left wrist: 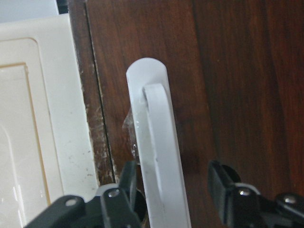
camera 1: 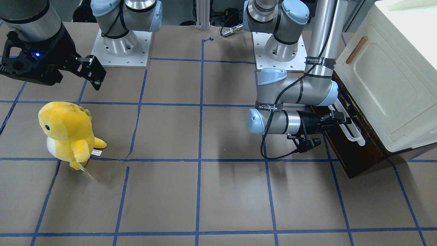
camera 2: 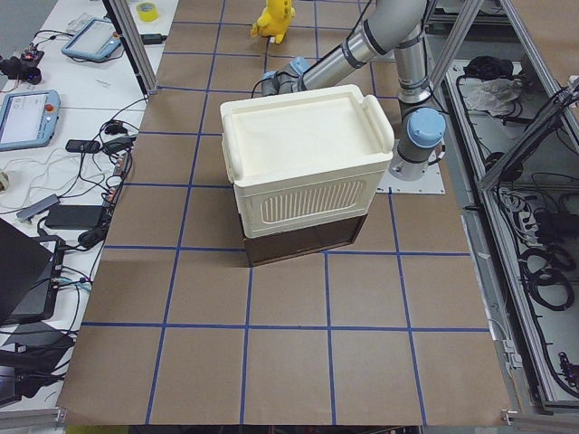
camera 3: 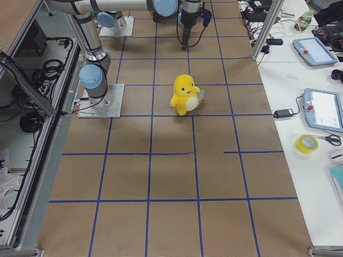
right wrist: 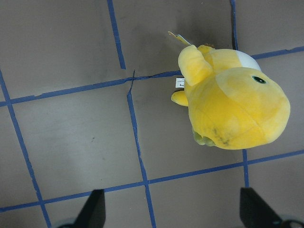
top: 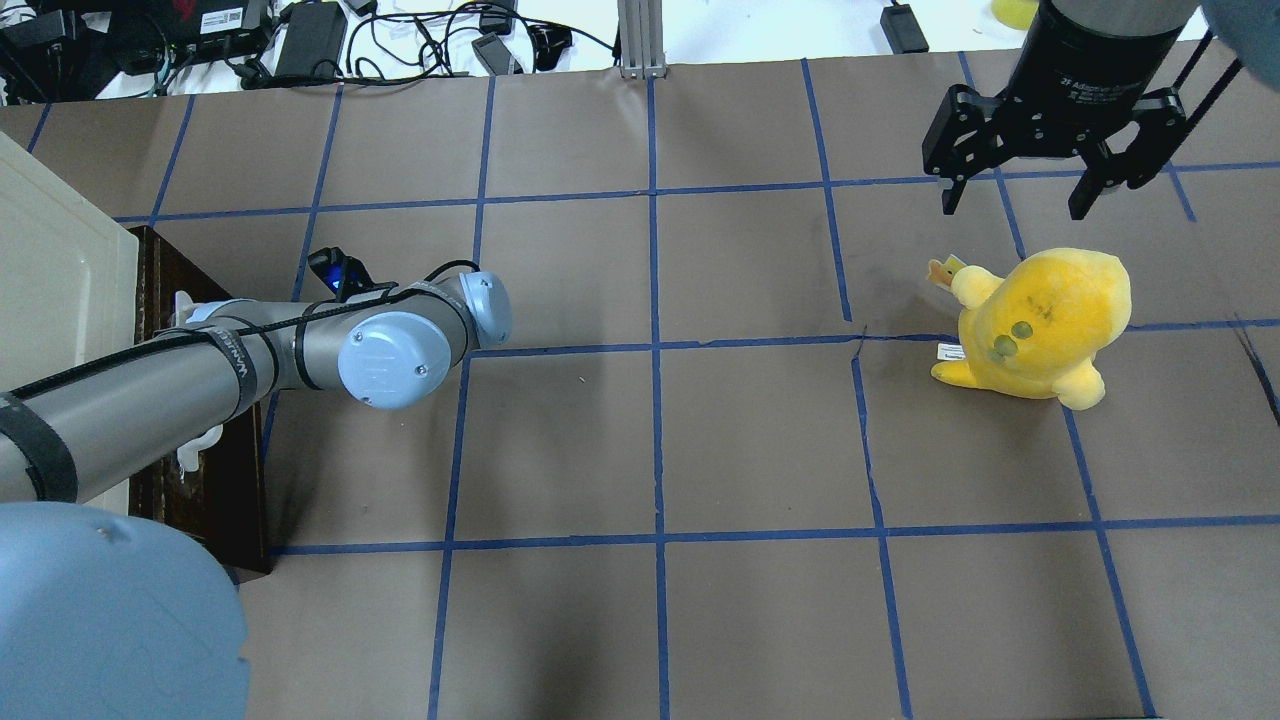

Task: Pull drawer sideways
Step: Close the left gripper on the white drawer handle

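The drawer (camera 1: pixel 356 155) has a dark brown worn wooden front and sits at the foot of the cream cabinet (camera 1: pixel 385 78). Its pale interior does not show. Its long white bar handle (camera 1: pixel 352 136) runs along the front. My left gripper (camera 1: pixel 344 120) is open at the handle. In the left wrist view the handle (left wrist: pixel 153 142) lies between the two fingers (left wrist: pixel 127 186), and the gripper (left wrist: pixel 173 192) is not closed on it. My right gripper (top: pixel 1014 207) is open and empty, hanging above the table beyond a yellow plush toy (top: pixel 1040 320).
The cabinet (top: pixel 50 290) has a door with a small wooden handle (camera 1: pixel 356 50) above the drawer. The plush toy (camera 1: pixel 66 133) stands on the brown paper table with blue tape lines. Cables and devices lie past the table's far edge (top: pixel 300 40).
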You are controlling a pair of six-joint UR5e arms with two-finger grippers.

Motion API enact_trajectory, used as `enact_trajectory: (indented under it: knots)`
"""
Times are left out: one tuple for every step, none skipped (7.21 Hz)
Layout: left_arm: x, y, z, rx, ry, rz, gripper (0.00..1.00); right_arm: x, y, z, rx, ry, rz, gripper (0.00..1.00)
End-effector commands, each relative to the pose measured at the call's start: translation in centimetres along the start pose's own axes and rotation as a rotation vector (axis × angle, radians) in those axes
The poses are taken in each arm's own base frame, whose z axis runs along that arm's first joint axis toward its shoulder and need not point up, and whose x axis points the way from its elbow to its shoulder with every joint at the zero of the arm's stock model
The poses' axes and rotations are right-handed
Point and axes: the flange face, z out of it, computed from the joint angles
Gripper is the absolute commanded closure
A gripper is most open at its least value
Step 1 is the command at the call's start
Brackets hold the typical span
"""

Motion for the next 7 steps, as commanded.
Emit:
enact_trajectory:
  knots:
    - [0.0, 0.0, 0.0, -0.003, 0.003, -0.001, 0.78, 0.0, 0.0, 0.0, 0.0, 0.0, 0.0, 0.0]
    - [-0.2, 0.1, 0.0, -0.003, 0.004, 0.001, 0.78, 0.0, 0.0, 0.0, 0.0, 0.0, 0.0, 0.0]
    - [-0.7, 0.2, -0.1, -0.001, 0.005, -0.004, 0.82, 0.0, 0.0, 0.0, 0.0, 0.0, 0.0, 0.0]
    - [-0.9, 0.2, -0.1, -0.001, 0.003, -0.002, 0.84, 0.1, 0.0, 0.0, 0.0, 0.0, 0.001, 0.0]
    - [-1.0, 0.2, -0.1, 0.001, 0.003, -0.005, 0.84, 0.0, 0.0, 0.0, 0.0, 0.0, 0.0, 0.0]
    - [-1.0, 0.2, -0.1, 0.001, 0.002, -0.002, 0.85, 0.0, 0.0, 0.0, 0.0, 0.0, 0.0, 0.0]
    - [-0.8, 0.1, -0.2, 0.002, 0.002, 0.005, 0.86, 0.1, 0.0, 0.0, 0.0, 0.0, 0.001, 0.0]
